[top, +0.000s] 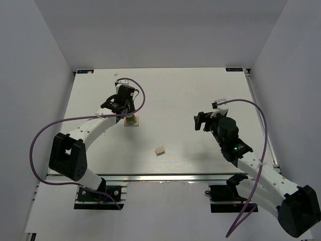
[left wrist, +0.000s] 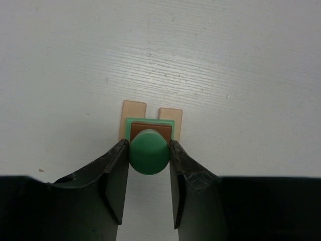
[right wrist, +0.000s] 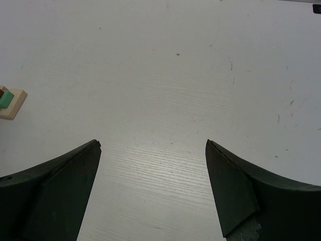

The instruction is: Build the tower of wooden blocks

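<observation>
Left tool (left wrist: pixel 148 145) clamped on green cylinder (left wrist: pixel 149 153) topping wood block tower (top: pixel 132 120), far-left on desk (top: pixel 190 90). Loose tan block (top: pixel 160 149) near desk centre, apart from tower. Right tool (right wrist: pixel 153 145) wide open, well apart rightward.

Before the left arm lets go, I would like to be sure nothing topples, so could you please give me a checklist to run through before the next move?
1. The left jaws are shut on the green cylinder: ok.
2. Cylinder lined up over the brown block: ok, as far as the left wrist view shows.
3. Cylinder fully seated on the brown block, not hovering: cannot tell.
4. Green slab spans both tan base blocks, which lie side by side with a gap: ok.
5. The right jaws are open, empty and apart from the tower: ok.
6. Loose tan block lies unobstructed for the next pick: ok.
</observation>
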### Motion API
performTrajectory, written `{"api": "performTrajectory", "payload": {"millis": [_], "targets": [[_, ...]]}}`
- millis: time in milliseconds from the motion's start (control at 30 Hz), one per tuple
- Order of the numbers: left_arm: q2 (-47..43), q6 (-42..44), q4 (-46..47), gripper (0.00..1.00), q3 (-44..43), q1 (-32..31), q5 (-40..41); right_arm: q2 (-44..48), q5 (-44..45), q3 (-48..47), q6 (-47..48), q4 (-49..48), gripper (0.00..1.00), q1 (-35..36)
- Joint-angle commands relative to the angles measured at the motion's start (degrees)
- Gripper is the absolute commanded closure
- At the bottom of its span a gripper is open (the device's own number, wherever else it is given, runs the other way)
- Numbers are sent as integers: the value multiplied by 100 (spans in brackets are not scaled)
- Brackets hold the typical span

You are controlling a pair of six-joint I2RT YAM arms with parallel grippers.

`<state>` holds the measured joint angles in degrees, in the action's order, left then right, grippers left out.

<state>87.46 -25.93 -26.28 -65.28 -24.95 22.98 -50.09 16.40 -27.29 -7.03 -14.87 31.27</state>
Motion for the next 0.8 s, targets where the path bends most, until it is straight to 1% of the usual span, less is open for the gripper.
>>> {"api": "performTrajectory", "payload": {"millis": [0,267,767], "targets": [[-54,44,194,100,32,25,-110,-1,109,4,44,-121,11,37],[113,62,124,100,-55,25,-136,16,144,-4,70,-112,11,37],[69,97,44,100,-38,25,-75,8,144,4,70,-112,11,29]]}}
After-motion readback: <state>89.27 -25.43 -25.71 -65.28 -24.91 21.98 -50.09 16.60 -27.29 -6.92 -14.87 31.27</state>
